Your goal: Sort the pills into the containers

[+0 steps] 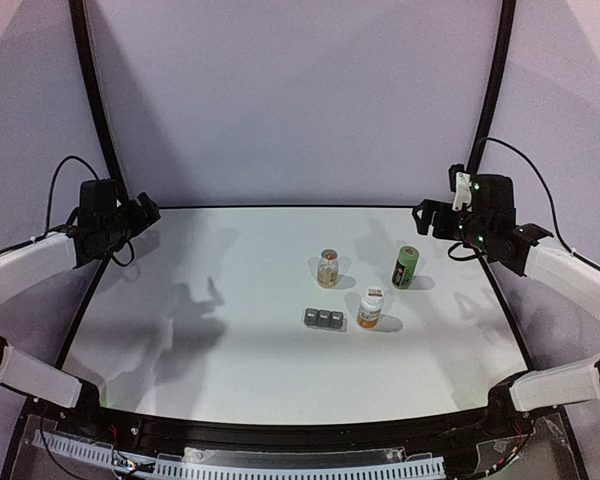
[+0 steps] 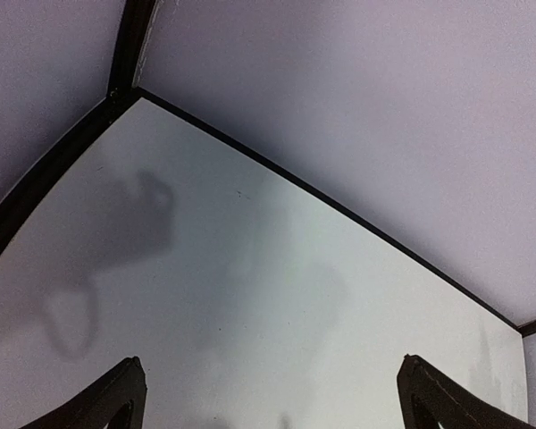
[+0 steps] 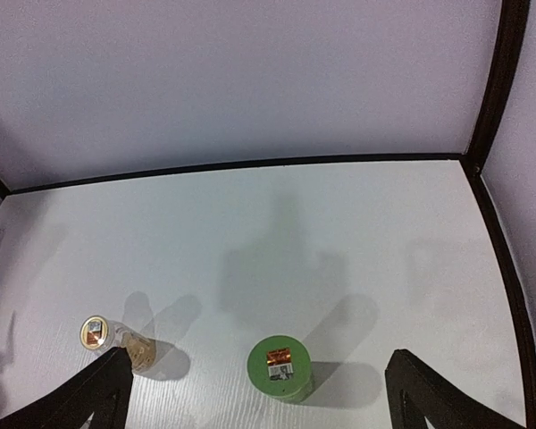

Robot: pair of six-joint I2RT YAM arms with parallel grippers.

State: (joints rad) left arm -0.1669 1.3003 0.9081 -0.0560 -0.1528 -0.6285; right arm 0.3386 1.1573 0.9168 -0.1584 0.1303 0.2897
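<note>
The containers [image 1: 323, 318], a grey strip of three joined compartments, lie mid-table. Behind them stands a clear jar [image 1: 328, 268] with yellowish pills inside; the right wrist view shows this jar [image 3: 116, 341] at lower left. A green bottle [image 1: 406, 267] stands to the right, and its round lid [image 3: 279, 366] shows from above in the right wrist view. A white bottle with an orange label [image 1: 370, 308] stands beside the containers. My left gripper [image 1: 145, 212] [image 2: 272, 361] hangs open and empty over the far left corner. My right gripper [image 1: 425, 215] [image 3: 259, 354] is open and empty, raised behind the green bottle.
The white table [image 1: 230, 330] has a black rim and purple walls behind and at both sides. Black frame posts [image 1: 88, 90] rise at the back corners. Both arms are held high at the table's far side edges.
</note>
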